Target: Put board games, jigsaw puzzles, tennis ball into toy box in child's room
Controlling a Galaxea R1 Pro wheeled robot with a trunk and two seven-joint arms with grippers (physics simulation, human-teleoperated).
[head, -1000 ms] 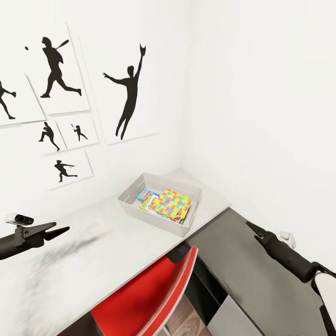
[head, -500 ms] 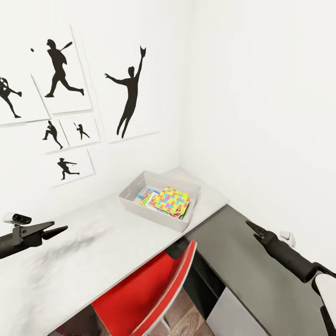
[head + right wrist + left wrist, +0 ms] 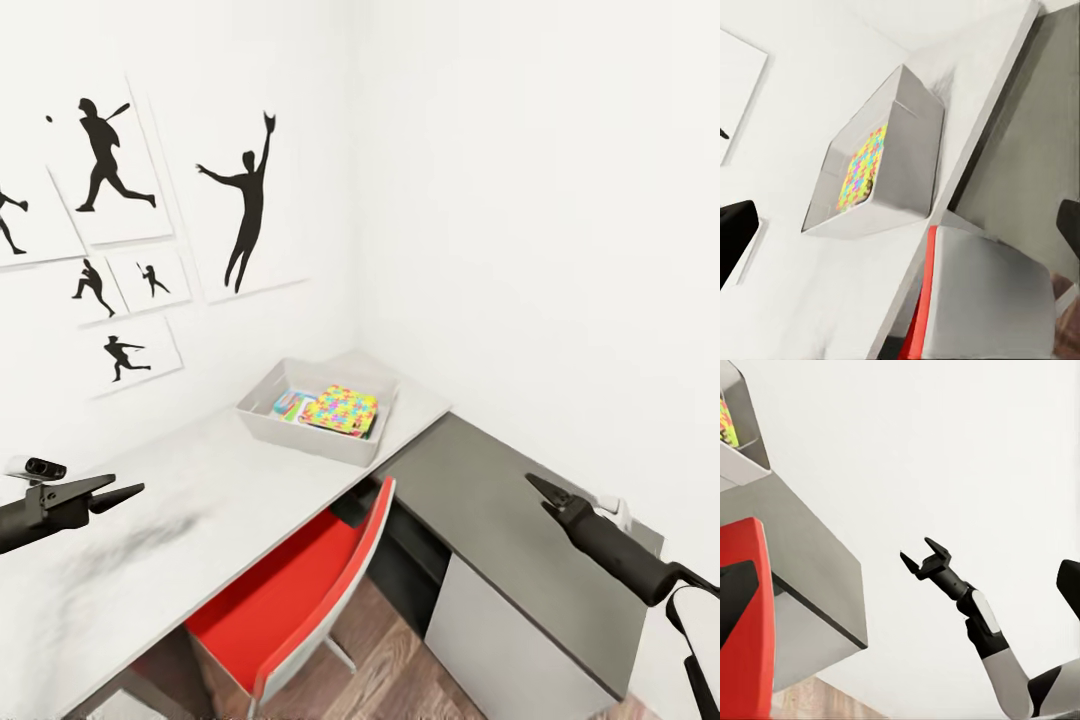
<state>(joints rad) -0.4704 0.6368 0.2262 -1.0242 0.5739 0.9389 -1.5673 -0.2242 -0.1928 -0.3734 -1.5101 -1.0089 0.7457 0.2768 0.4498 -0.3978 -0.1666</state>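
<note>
Inside the toy box [image 3: 300,432] lies a jigsaw puzzle [image 3: 340,409].

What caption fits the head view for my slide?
Both pincers are open, the left over the table, the right off to the right of it; the toy box holds a jigsaw puzzle.

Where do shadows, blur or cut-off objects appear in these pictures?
Head view: a soft dark smudge of shadow lies on the table ahead of the left gripper; the lighting is otherwise flat. Right wrist view: the toy box looks tilted. Left wrist view: the red chair is cut off at the frame edge.
</note>
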